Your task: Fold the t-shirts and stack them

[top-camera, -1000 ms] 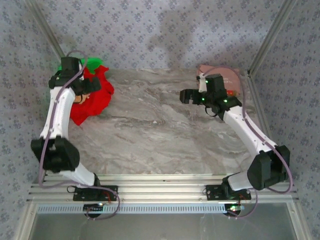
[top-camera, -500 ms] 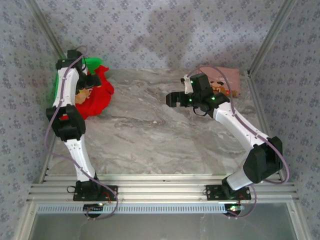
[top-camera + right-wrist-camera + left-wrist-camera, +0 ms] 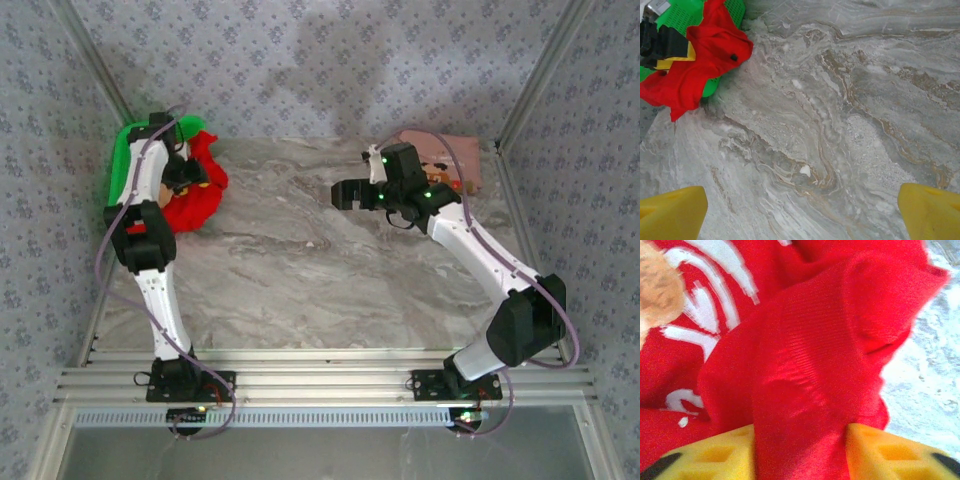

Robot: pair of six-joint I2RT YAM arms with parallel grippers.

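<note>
The bright red t-shirt [image 3: 196,196] lies bunched at the table's far left, partly over the green basket [image 3: 122,165]. My left gripper [image 3: 186,176] is closing on a ridge of the red cloth [image 3: 805,405], which fills the gap between its yellow fingers [image 3: 715,455]; white print and a bit of the tan bear [image 3: 657,285] show beside it. The dusty pink t-shirt [image 3: 452,160] lies folded at the far right corner, partly behind my right arm. My right gripper [image 3: 345,194] hovers open over bare marble [image 3: 805,170], with the red t-shirt [image 3: 700,65] far off to its upper left.
The green mesh basket [image 3: 675,12] stands against the left wall under the red shirt. Metal frame posts [image 3: 530,80] and patterned walls enclose the table on three sides. The marble tabletop [image 3: 320,270] stretches between the two arms.
My left arm has stretched farther back, its gripper moving down into the red shirt near the basket. My right gripper has swung left, away from the pink shirt, over the table's middle.
</note>
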